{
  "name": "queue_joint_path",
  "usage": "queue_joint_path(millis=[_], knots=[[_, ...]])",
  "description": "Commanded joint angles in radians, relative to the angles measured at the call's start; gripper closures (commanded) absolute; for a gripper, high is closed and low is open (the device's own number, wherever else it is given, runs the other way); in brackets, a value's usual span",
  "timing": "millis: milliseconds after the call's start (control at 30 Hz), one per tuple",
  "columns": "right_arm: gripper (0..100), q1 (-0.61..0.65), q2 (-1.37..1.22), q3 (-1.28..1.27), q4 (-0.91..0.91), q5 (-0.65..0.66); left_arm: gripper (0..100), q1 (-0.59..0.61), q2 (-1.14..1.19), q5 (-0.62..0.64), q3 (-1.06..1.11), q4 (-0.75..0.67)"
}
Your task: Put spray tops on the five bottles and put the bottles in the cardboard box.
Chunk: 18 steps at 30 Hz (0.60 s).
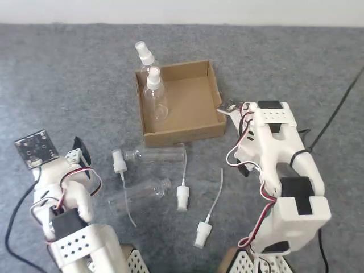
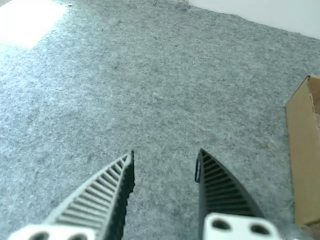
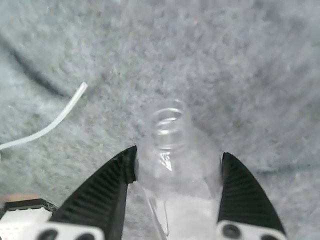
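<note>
Right gripper (image 3: 177, 159) is opening around an uncapped clear bottle (image 3: 169, 131) at its shoulder, just above the grey carpet (image 3: 250, 60). One capped bottle (image 1: 156, 95) is standing inside the cardboard box (image 1: 193, 114). A second capped bottle (image 1: 145, 57) is showing at the box's far left corner. Two open bottles, the nearer (image 1: 139, 194) and the farther (image 1: 154, 153), are lying before the box among three loose spray tops (image 1: 182, 197). Left gripper (image 2: 165, 157) is hanging partly open over carpet.

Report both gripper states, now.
Left gripper: open, empty.
Right gripper: opening around a clear plastic bottle with no spray top.
</note>
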<state>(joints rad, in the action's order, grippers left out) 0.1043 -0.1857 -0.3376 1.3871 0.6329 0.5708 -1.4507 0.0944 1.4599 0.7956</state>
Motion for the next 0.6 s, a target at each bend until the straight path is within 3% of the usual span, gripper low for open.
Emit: queue_joint_path(millis=[0,133,567], knots=[[77.1,-0.010,0.015,0.052,-0.005,0.054,81,-0.002,-0.014,0.002,-0.012,-0.035],[71.9,-0.012,-0.005,0.054,-0.007,0.055,81,-0.002,-0.014,0.002,-0.012,-0.035],[82.9,-0.015,-0.021,0.058,-0.027,0.055,81,-0.002,-0.014,0.002,-0.012,-0.035]])
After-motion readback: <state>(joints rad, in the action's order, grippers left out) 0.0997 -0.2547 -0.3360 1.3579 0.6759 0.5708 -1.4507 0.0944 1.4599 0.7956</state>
